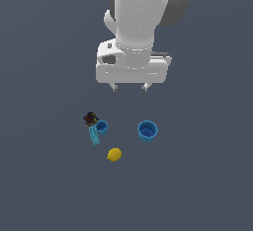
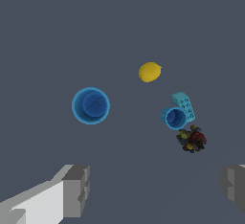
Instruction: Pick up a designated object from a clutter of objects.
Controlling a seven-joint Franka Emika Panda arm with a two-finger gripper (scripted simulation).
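Observation:
The designated object, a larger plain blue cup [image 1: 147,131] [image 2: 91,105], stands upright and alone on the grey floor, its hollow inside showing. My gripper [image 1: 130,87] [image 2: 153,189] hangs well above the floor, open, nothing between its fingers. In the exterior view it sits higher in the picture than the cup and slightly toward that view's left. The clutter of objects lies apart from the cup: a smaller blue cup [image 1: 102,126] [image 2: 173,118], a light-blue brick [image 1: 94,135] [image 2: 183,105], a dark multicoloured piece [image 1: 90,118] [image 2: 192,139] and a yellow lemon [image 1: 114,154] [image 2: 150,72].
The smaller cup, brick and dark piece touch one another in a tight cluster at the exterior view's left. The lemon lies by itself below them in that view. The white arm [image 1: 141,13] rises above the gripper.

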